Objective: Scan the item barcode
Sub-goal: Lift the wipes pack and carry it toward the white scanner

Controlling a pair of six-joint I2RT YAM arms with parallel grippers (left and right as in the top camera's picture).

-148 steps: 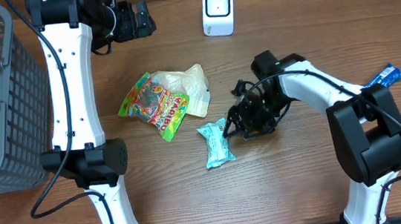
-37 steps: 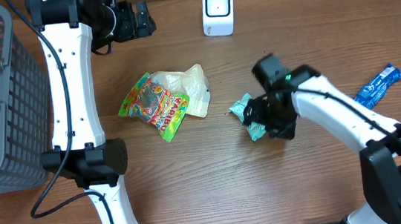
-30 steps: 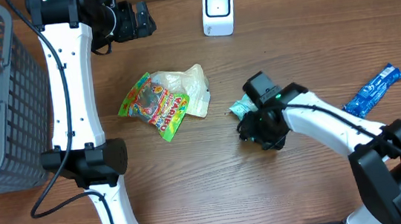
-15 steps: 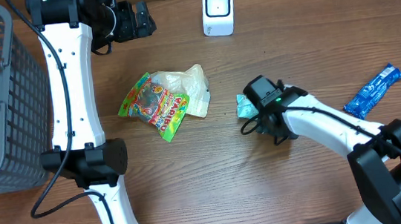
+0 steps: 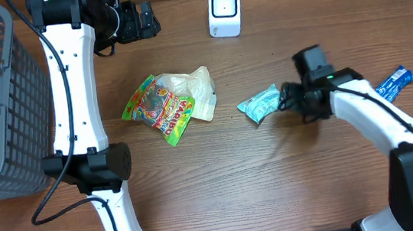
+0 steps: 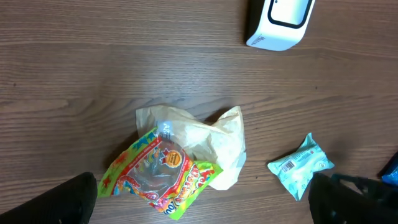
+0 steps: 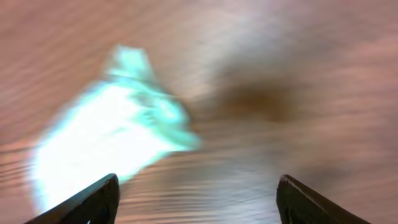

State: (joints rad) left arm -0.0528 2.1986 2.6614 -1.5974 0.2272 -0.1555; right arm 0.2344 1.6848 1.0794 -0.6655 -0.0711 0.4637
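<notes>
Released, crinkly teal packet (image 5: 261,104) (white label up) lies free; both jaws wide.

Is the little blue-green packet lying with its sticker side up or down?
Up. The packet lies flat on the table, and the left wrist view shows a white printed label on its top face.

The whole view is badly smeared. A pale teal packet (image 7: 118,143) lies on the brown wooden table (image 7: 280,56), toward the left, its print unreadable. The gripper (image 7: 199,205) shows two dark fingers (image 7: 93,202) at the bottom corners, wide apart with nothing between them. A dim dark patch (image 7: 255,102), possibly a shadow, sits right of the packet.
</notes>
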